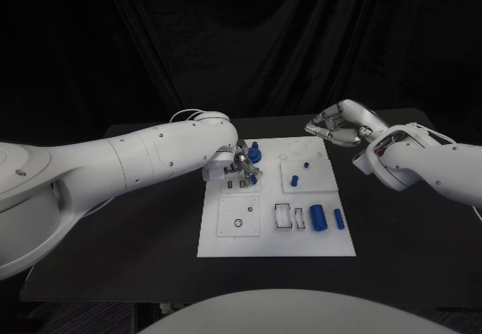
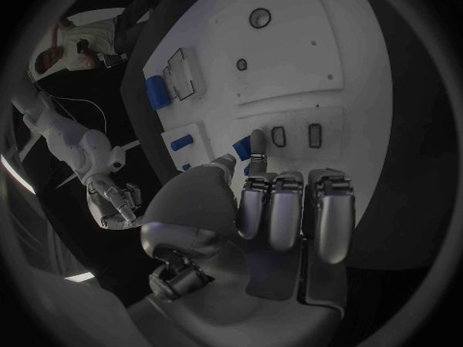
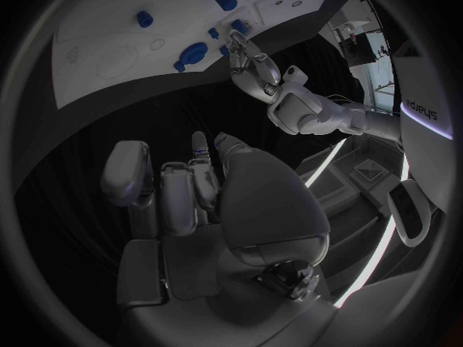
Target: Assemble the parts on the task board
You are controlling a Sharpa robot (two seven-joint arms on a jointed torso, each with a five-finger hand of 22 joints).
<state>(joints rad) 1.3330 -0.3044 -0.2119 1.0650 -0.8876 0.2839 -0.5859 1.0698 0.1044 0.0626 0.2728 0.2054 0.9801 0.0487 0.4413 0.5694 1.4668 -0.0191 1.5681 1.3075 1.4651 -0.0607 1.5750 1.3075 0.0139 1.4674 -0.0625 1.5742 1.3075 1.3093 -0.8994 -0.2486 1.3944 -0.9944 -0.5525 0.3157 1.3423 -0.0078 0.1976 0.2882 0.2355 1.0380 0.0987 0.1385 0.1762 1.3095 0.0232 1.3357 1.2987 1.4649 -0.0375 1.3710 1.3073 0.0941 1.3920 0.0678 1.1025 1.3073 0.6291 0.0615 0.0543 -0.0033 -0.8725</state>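
Several blue parts [image 1: 317, 217] were left unassembled on the task board [image 1: 276, 243]; a small blue part [image 2: 243, 146] was pinched by the left robot hand [image 1: 241, 167], while the right robot hand [image 1: 336, 130] was clenched on nothing.

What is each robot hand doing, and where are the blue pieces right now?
Left robot hand: over the task board, pinching a small blue part.
Right robot hand: off the board, fingers curled, holding nothing visible.
Large blue cylinder: lying flat on the board.
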